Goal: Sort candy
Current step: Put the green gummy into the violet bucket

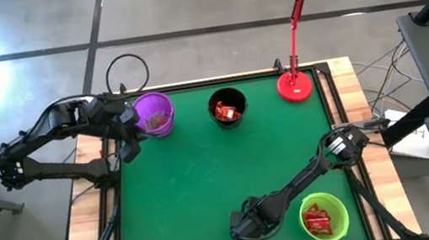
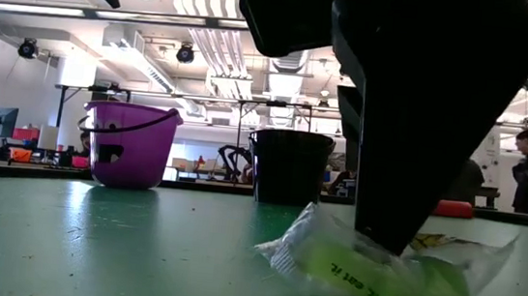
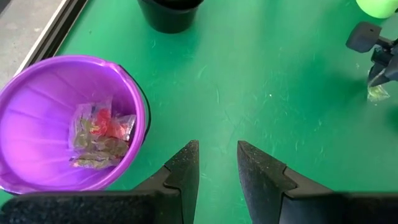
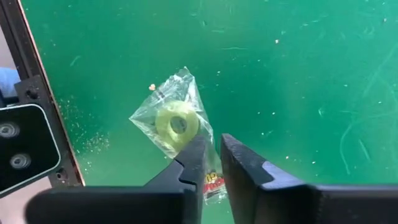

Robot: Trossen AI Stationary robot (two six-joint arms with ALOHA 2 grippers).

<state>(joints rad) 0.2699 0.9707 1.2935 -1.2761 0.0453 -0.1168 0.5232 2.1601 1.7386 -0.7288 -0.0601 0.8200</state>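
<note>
right gripper (image 4: 211, 155) is down at the near edge of the green table (image 1: 205, 172), just left of the green cup (image 1: 324, 216), its fingers drawn narrow and pressing on the edge of a clear-wrapped candy (image 4: 176, 122) with a pale green ring inside. the low view shows the dark fingers (image 2: 406, 181) coming straight down onto the wrapper (image 2: 379, 266), which lies flat on the table surface; whether the wrapper is actually pinched between the fingers i cannot tell. the green cup holds several red wrapped sweets (image 1: 318, 220).

left gripper (image 3: 217, 165) hangs at the far left of the table, beside the purple cup (image 1: 153, 115), its fingers parted by a narrow gap and holding nothing. inside the purple cup lie a few clear-wrapped sweets (image 3: 99, 134), one with red in it. the black cup (image 1: 227, 107) stands at the far middle of the table with red sweets in it. a red desk lamp (image 1: 297, 48) stands at the far right corner.
</note>
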